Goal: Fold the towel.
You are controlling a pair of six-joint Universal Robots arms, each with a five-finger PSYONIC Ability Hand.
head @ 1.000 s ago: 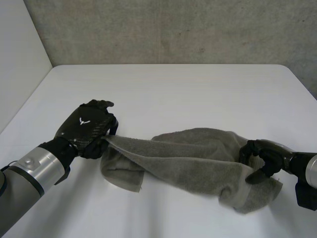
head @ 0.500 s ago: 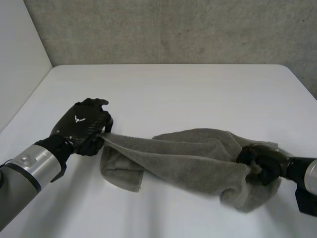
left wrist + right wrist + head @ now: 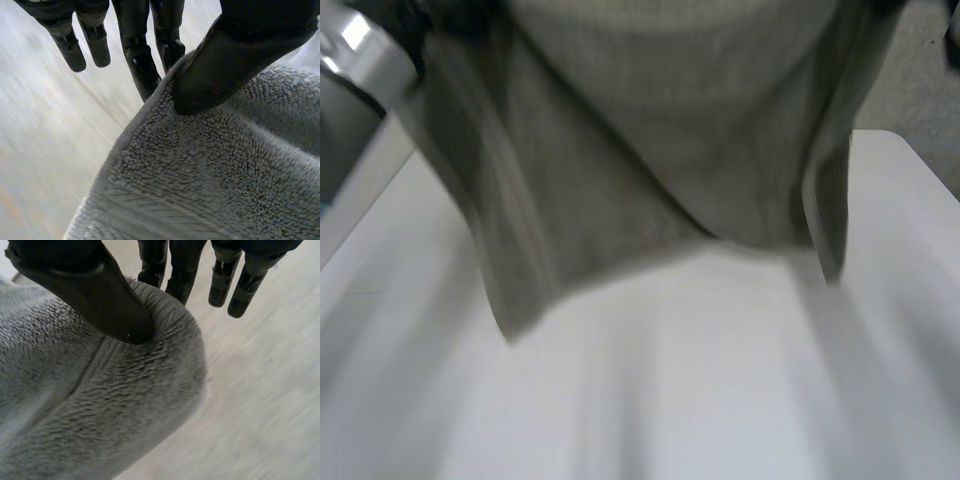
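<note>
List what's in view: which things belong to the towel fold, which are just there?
Job:
- towel, hanging above the table
- left robot hand, pinching the towel's edge
- right robot hand, pinching a bunched bit of towel

Just there:
- table
- wall

It looks like a robotics lab: a plain white table (image 3: 720,380) before a rough concrete wall (image 3: 923,88).

Head camera downward, wrist cameras close; common towel (image 3: 620,150)
</note>
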